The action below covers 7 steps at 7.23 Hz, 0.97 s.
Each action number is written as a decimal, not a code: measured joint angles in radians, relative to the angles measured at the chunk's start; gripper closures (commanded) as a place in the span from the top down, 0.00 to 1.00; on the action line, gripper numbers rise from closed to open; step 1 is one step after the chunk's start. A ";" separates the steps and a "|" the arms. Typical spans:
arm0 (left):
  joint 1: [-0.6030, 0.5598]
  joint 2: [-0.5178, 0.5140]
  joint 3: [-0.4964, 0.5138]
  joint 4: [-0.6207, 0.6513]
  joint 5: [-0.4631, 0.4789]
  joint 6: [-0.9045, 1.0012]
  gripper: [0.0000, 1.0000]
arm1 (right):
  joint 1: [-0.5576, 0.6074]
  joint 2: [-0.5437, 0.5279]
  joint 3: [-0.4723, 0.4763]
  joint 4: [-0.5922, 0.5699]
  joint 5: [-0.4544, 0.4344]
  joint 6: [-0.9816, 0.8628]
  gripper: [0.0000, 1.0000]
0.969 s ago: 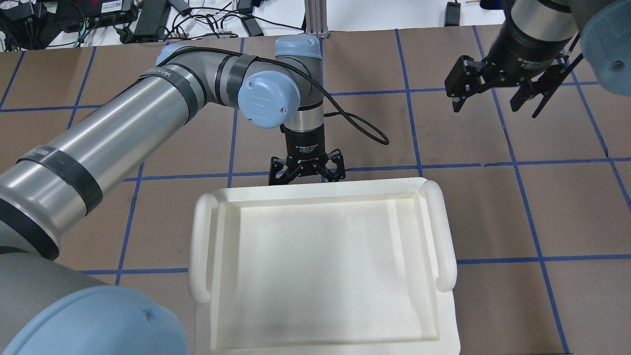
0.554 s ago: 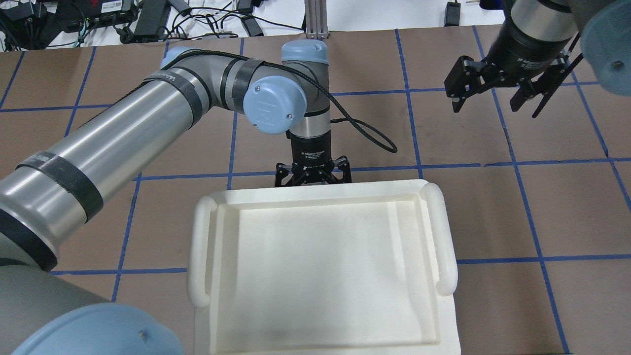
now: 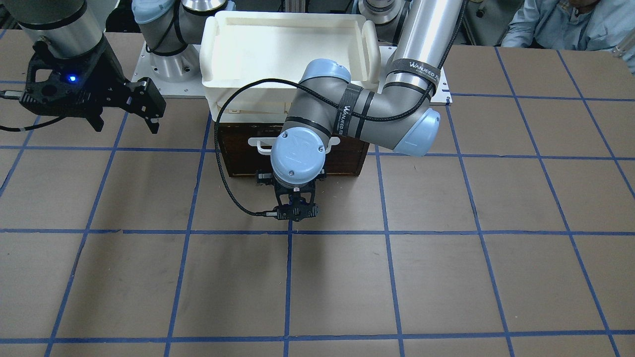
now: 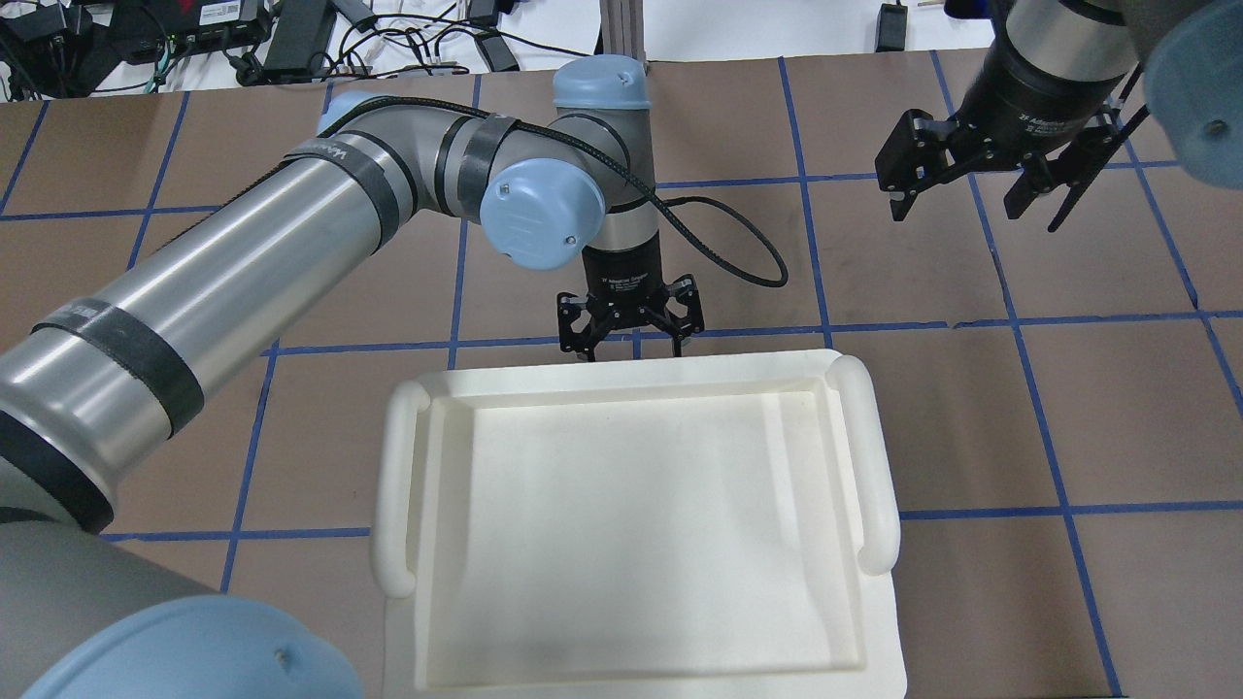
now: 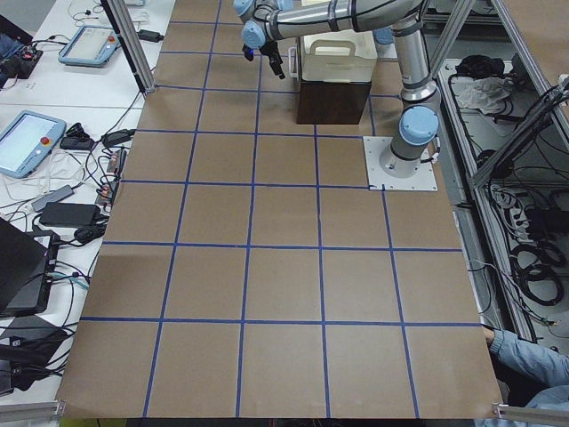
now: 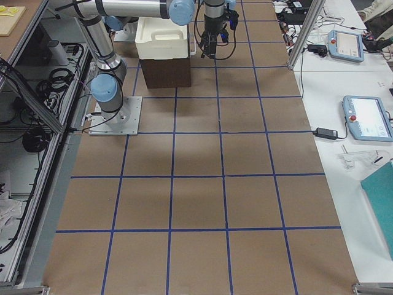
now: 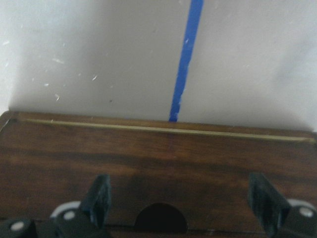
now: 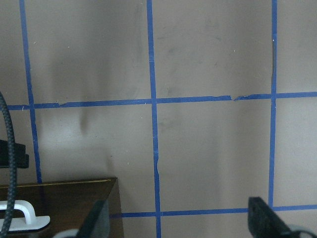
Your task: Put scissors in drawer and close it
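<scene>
White tray [image 4: 396, 485]: nearest in the overhead view, on top of the cabinet. It has not moved in the last second.
Drawer [image 7: 158, 148]: directly beyond and below the tray. Its dark front fills the lower half of the left wrist view, and no pale plywood shows in any view. It looks pushed home.
Bar handle [image 3: 260, 143]: its white ends stick out on either side of the left arm's wrist in the front-facing view. Nothing is gripping it.
Left end effector [image 4: 630, 342]: released, with its jaws spread wide and empty, hanging just beyond the drawer front.
What changed: a second ago it sat further left. It then dipped until the tray's far rim half hid it. Now it is further right and farther from the cabinet, with more of it showing.
Scissors: not seen in any view, neither on the tabletop [image 4: 903, 282] nor in either end effector. They are probably inside the drawer, but that cannot be checked.
Right end effector [image 4: 978, 212]: far right, well apart from the cabinet. It is released, holds nothing and has not moved.
Meaning for the task: the closing push looks finished and the left arm seems to be backing off. If the scissors are inside, little or nothing remains.
</scene>
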 measured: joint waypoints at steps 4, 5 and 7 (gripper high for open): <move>0.017 0.163 0.028 0.086 0.130 0.143 1.00 | -0.002 0.000 0.000 -0.002 0.000 -0.011 1.00; 0.028 0.224 0.028 0.072 0.163 0.176 1.00 | -0.003 0.000 0.000 -0.003 -0.001 -0.021 1.00; 0.064 0.339 0.021 0.017 0.189 0.201 1.00 | -0.001 0.000 0.000 -0.003 0.000 -0.027 1.00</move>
